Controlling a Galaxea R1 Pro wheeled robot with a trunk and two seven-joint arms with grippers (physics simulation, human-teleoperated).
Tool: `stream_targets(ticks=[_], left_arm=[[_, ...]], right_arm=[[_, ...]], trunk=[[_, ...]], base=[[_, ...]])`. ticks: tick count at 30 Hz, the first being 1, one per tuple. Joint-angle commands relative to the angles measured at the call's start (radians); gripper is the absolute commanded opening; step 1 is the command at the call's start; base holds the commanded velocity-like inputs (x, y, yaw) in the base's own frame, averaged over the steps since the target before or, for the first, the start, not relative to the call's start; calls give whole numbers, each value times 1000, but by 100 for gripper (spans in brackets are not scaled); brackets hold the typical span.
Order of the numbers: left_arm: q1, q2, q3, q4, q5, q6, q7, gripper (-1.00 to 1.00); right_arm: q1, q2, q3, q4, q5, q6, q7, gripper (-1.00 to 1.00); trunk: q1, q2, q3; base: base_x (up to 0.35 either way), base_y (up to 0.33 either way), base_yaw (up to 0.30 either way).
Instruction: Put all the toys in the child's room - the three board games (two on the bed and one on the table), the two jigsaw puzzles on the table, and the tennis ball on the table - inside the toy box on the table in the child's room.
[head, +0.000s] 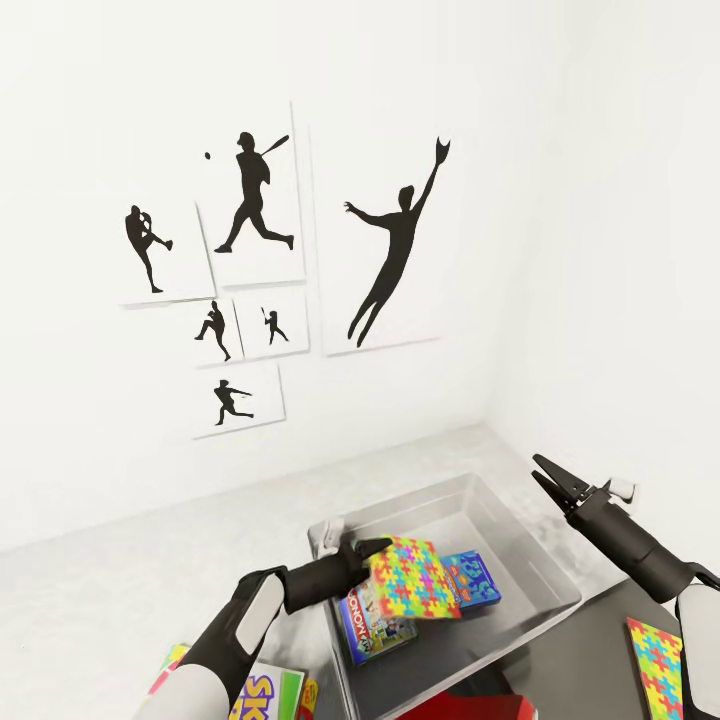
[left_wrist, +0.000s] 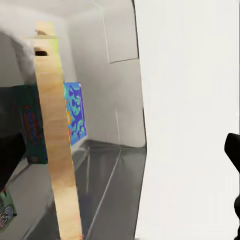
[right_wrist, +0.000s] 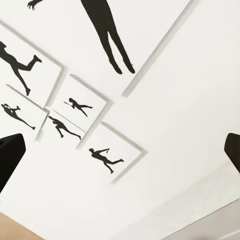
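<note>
The left gripper (head: 368, 558) is wide open, a puzzle (head: 415, 578) released in the toy box (head: 545, 560). Next move, I judge: draw the left gripper away from it. The right gripper (head: 548, 478) hangs open, empty.

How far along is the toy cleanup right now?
Done: the Monopoly box and small blue game lie in the toy box. In hand: nothing; a jigsaw puzzle is already released in it. Left: the second puzzle and the Skip-Bo box outside. No tennis ball visible.

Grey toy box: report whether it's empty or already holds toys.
Not empty. The shallow light grey toy box holds a Monopoly game box and a small blue game box; a colourful jigsaw puzzle, released by the left gripper, is in it too.
</note>
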Motion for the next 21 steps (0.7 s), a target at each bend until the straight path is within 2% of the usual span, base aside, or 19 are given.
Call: stream_targets(ticks=[1,5,10,21], left_arm=[[-1,0,1,-3,10,11,1,100],[-1,0,0,-11,19,40,2,100],[-1,0,-4,-69,20,87,4,100],[3,0,-2,-124,21,98,2,100]], right_arm=[[-1,0,-1,0,1,4,4,100],[-1,0,0,0,1,4,4,100],[-1,0,0,0,1,4,4,100],[-1,0,0,0,1,4,4,100]], trunk=[[1,-2,-2],[1,-2,-2],[1,-2,-2],[1,-2,-2]], base=[[0,0,0],[0,0,0],[0,0,0],[0,0,0]])
